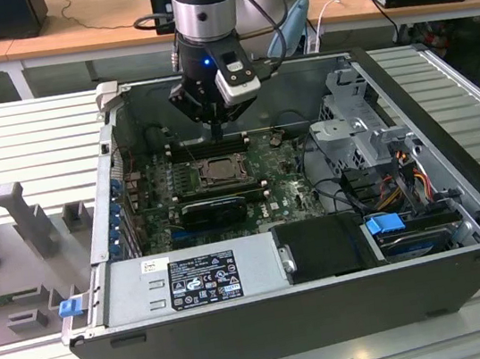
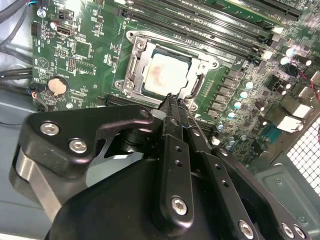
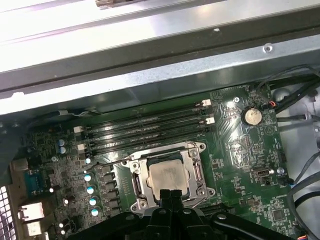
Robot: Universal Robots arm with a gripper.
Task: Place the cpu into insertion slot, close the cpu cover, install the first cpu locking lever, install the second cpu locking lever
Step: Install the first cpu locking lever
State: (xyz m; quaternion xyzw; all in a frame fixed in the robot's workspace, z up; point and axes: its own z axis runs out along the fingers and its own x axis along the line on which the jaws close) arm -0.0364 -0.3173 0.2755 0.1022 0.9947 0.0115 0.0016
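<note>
Gripper (image 2: 171,100), its fingers pinched together on nothing, hangs over one edge of the insertion slot (image 1: 219,172); contact with it cannot be judged. An open computer case (image 1: 270,319) surrounds the slot, and the green motherboard (image 2: 85,50) carries it, with long memory slots (image 3: 145,130) just beside it. Over the slot lies the cpu cover (image 2: 136,65), framing the cpu (image 2: 167,72) seated inside
</note>
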